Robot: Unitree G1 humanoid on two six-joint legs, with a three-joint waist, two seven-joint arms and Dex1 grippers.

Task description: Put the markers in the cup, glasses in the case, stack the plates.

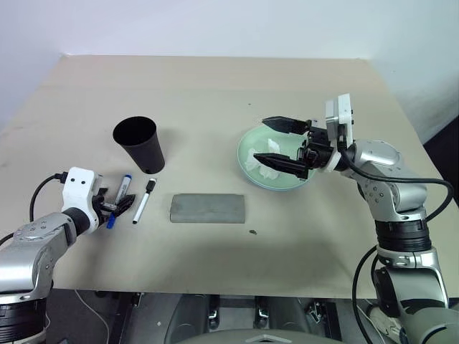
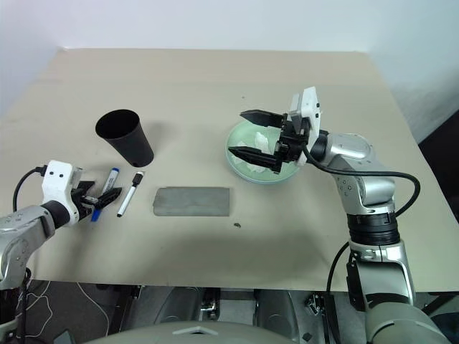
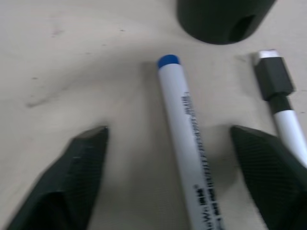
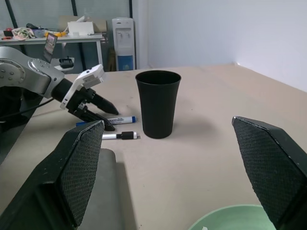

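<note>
Near the counter's left front edge, the left claw [image 1: 115, 208] straddles the blue-capped marker [image 3: 184, 139], fingers apart either side, gripping nothing; its long axis runs along the claw toward the black cup [image 1: 139, 144]. The right claw [image 1: 283, 145] gapes empty over the mint plate [image 1: 247, 154].

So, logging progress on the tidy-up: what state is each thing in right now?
cup: upright, empty-looking
blue-capped marker: lying flat between left gripper fingers, ungripped
black-capped marker: lying flat
case: closed
green plate: holds tissue
right gripper: open, empty
</note>
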